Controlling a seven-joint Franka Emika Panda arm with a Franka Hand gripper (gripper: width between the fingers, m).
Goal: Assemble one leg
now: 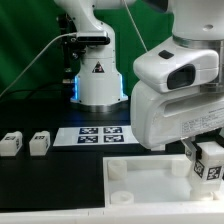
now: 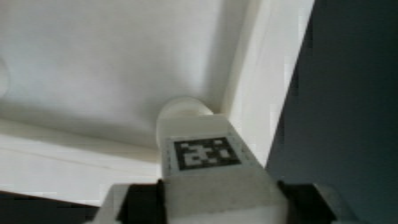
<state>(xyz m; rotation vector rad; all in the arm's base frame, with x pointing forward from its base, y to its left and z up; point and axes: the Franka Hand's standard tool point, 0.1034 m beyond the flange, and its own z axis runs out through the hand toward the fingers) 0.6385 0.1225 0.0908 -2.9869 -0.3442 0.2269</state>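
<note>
My gripper [image 1: 208, 160] is shut on a leg [image 1: 209, 160], a small white block with a black-and-white tag. I hold it over the corner of the white tray-like tabletop [image 1: 140, 170] at the exterior view's right. In the wrist view the leg [image 2: 210, 150] sticks out from between my jaws, its far end at the inner corner of the tabletop's rim [image 2: 249, 70]. I cannot tell whether it touches the tabletop. Two more legs [image 1: 12, 143] [image 1: 40, 143] lie on the table at the exterior view's left.
The marker board [image 1: 98, 133] lies flat behind the tabletop. The arm's white base [image 1: 98, 75] stands behind it with cables beside it. A green backdrop closes the back. The table's black surface [image 1: 50, 175] lies left of the tabletop.
</note>
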